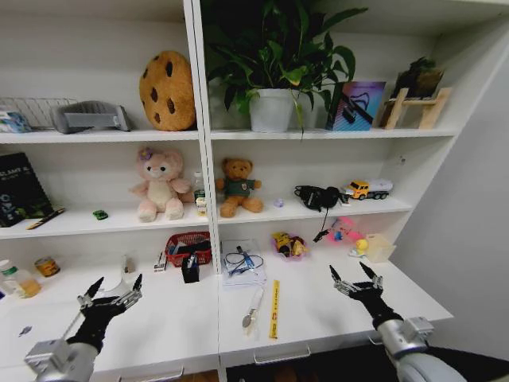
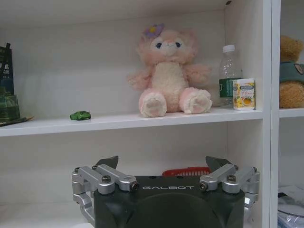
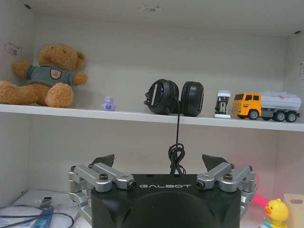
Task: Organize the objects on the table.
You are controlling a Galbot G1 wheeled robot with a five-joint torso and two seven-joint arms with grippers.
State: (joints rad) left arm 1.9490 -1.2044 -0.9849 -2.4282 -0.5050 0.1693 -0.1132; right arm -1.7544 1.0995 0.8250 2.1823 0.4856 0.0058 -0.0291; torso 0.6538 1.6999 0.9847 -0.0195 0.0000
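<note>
White table (image 1: 318,318), yellow ruler (image 1: 275,309), spoon (image 1: 251,312)

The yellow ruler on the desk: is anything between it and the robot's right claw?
Nothing visible. The right gripper, open, hovers over bare table; the ruler lies flat toward the middle, the spoon on its far side.

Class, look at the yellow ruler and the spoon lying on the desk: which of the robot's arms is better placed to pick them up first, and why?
Probably the right gripper: it hovers open, nearer the yellow ruler and spoon than the left gripper.
</note>
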